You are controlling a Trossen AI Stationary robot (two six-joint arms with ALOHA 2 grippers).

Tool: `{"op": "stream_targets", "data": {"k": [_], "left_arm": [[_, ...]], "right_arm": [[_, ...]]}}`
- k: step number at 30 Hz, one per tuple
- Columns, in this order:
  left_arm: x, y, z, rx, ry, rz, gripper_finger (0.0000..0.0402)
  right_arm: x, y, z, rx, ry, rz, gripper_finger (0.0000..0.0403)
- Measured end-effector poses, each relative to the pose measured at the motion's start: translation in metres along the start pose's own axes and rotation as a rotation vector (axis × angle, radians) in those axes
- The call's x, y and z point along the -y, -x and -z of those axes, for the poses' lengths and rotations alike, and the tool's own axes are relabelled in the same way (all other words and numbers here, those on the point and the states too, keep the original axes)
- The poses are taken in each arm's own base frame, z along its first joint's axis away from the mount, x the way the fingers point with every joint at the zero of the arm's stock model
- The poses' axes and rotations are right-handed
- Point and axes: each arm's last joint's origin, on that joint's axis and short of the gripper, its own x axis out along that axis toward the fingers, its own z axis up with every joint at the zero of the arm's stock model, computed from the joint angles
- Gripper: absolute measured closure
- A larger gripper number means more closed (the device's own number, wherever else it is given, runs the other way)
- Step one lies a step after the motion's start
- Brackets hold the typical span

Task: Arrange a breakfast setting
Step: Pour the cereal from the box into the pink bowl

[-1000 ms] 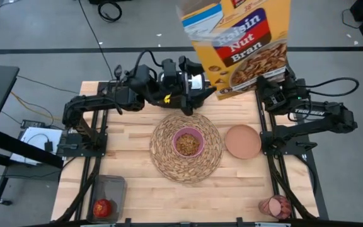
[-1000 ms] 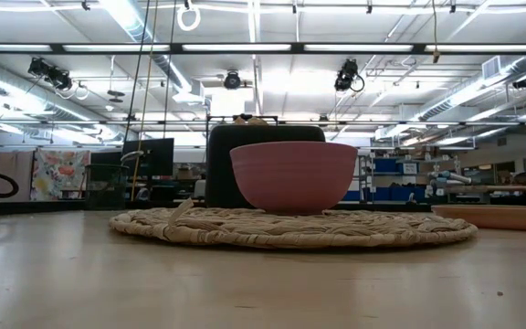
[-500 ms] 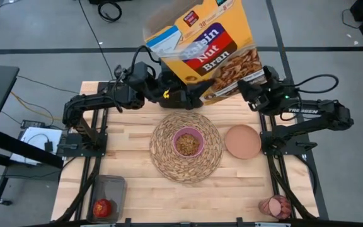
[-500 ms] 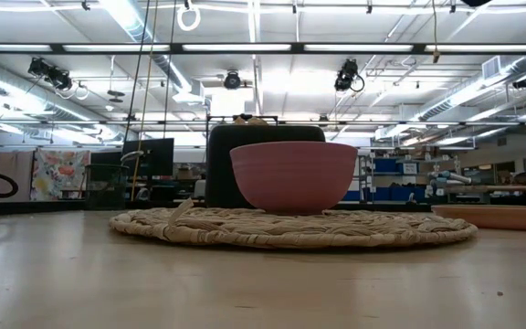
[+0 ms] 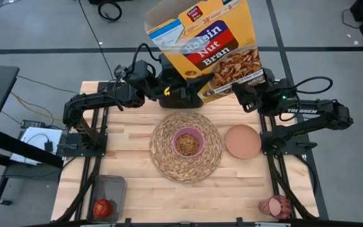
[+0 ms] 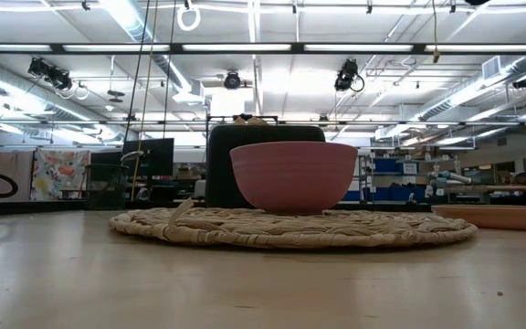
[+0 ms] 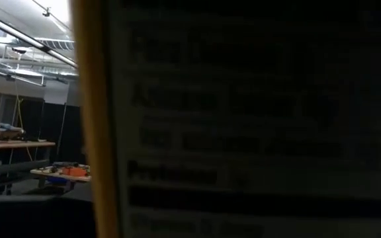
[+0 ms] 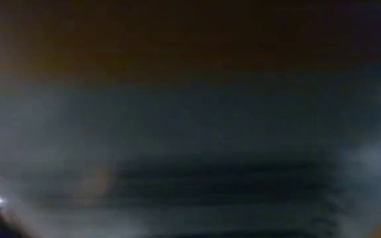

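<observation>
The yellow cereal box (image 5: 201,43) has tilted further over — right gripper (image 5: 247,99) beside it, grip state unclear.

Overhead view straight down, table-level view across, both sharing the pink bowl (image 5: 188,144); wrist views pressed against the cereal box (image 5: 201,47).

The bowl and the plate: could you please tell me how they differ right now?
The bowl holds brown cereal; the plate is bare. The bowl sits at the centre of the woven placemat; the plate lies straight on the wooden table, just beside the mat on the right arm's side. The bowl is deep and pink; the plate is flat, wider and more salmon-brown. Both are round and stand upright, untouched by either arm.
</observation>
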Motion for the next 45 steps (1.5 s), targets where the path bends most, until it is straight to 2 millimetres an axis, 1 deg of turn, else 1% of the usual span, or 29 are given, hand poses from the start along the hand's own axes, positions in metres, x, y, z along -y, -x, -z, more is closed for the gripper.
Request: {"op": "stream_targets", "data": {"k": [4,7,11,15,18,21,23,25,26,29,31,33,35,37,41,45], "left_arm": [[0.0,0.004,-0.008,-0.018,-0.014,-0.004,0.0138],[0.002,0.01,-0.024,-0.037,-0.05,-0.006,0.0138],[0.004,0.026,-0.053,-0.052,-0.067,-0.005,0.0139],[0.006,0.05,-0.075,-0.169,-0.119,0.017,0.0139],[0.007,0.069,-0.079,-0.331,-0.162,0.021,0.0139],[0.011,0.083,-0.07,-0.492,-0.165,0.04,0.0139],[0.015,0.086,-0.061,-0.554,-0.151,0.055,0.0139],[0.019,0.089,-0.048,-0.611,-0.141,0.075,0.0139],[0.021,0.089,-0.041,-0.626,-0.139,0.083,0.0139],[0.021,0.091,-0.024,-0.654,-0.109,0.108,0.014],[0.02,0.093,-0.019,-0.625,-0.098,0.124,0.0143],[0.017,0.096,-0.022,-0.564,-0.099,0.118,0.0144],[0.012,0.103,-0.021,-0.548,-0.097,0.106,0.0145],[0.011,0.105,-0.019,-0.523,-0.1,0.112,0.0145],[0.01,0.108,-0.008,-0.551,-0.12,0.124,0.0145],[0.009,0.108,-0.009,-0.529,-0.129,0.129,0.0145]], "right_arm": [[-0.003,0.004,-0.006,-0.08,-0.001,0.024,0.0035],[-0.006,0.011,-0.011,-0.169,0.033,0.049,0.0015],[-0.011,0.023,-0.022,-0.282,0.072,0.079,0.0005],[-0.017,0.039,-0.037,-0.362,0.097,0.102,0.0007],[-0.023,0.049,-0.048,-0.403,0.096,0.12,0.0006],[-0.026,0.049,-0.059,-0.493,0.095,0.155,0.0006],[-0.027,0.043,-0.064,-0.571,0.093,0.166,0.0006],[-0.029,0.032,-0.071,-0.619,0.08,0.155,0.0006],[-0.03,0.025,-0.071,-0.654,0.069,0.146,0.0006],[-0.033,0.001,-0.079,-0.681,0.067,0.108,0.0006],[-0.035,-0.015,-0.082,-0.69,0.059,0.084,0.0006],[-0.038,-0.031,-0.084,-0.682,0.047,0.06,0.0006],[-0.039,-0.045,-0.083,-0.677,0.043,0.035,0.0006],[-0.039,-0.056,-0.08,-0.687,0.043,0.023,0.0006],[-0.037,-0.072,-0.069,-0.702,0.041,0.036,0.0006],[-0.036,-0.084,-0.053,-0.727,0.025,0.008,0.0006]]}}
